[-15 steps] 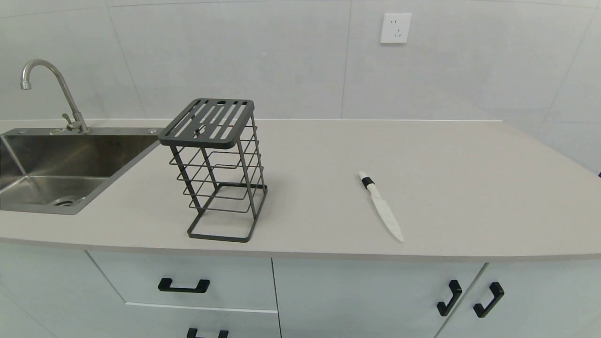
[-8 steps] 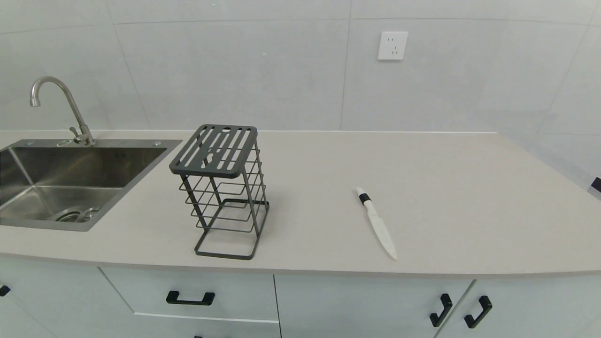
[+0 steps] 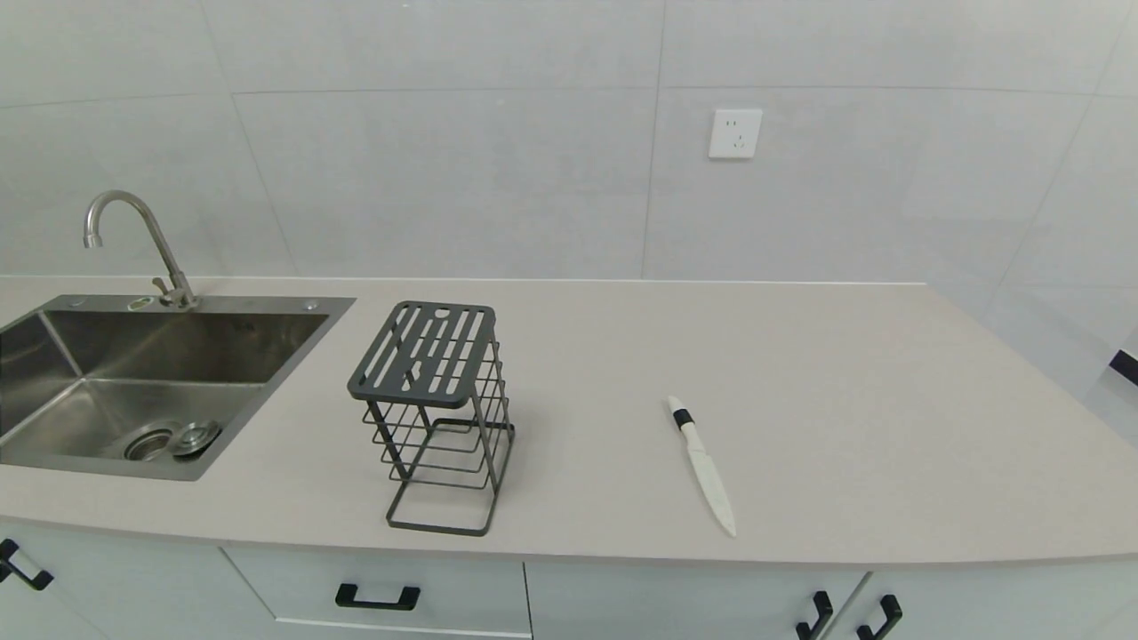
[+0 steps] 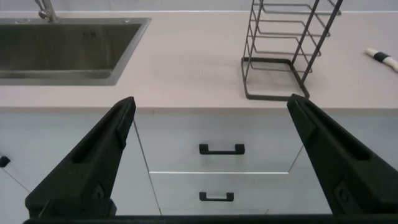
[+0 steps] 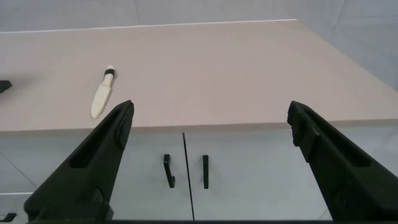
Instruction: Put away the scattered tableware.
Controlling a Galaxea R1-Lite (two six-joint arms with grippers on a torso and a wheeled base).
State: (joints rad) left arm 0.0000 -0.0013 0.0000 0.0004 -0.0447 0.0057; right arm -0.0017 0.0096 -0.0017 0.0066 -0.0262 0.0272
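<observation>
A white knife [image 3: 701,463] with a black band near its handle end lies flat on the beige counter [image 3: 800,391], right of centre near the front edge; it shows too as the knife [image 5: 103,93] and its handle end [image 4: 380,56]. A dark wire rack [image 3: 436,413] with a slotted top stands left of it, also seen as the rack [image 4: 286,50]. My left gripper [image 4: 211,106] is open, held in front of the cabinet drawers below the counter. My right gripper [image 5: 208,109] is open too, off the counter's front edge, to the right of the knife.
A steel sink [image 3: 133,391] with a curved tap [image 3: 133,240] is set in the counter's left end. A wall socket [image 3: 734,133] sits on the tiled wall. Drawers and doors with black handles [image 4: 221,149] [image 5: 185,171] run below.
The whole head view has shifted: the camera has risen and pulled back, so counter, rack and knife sit lower and smaller. The rack and knife keep their places on the counter.
</observation>
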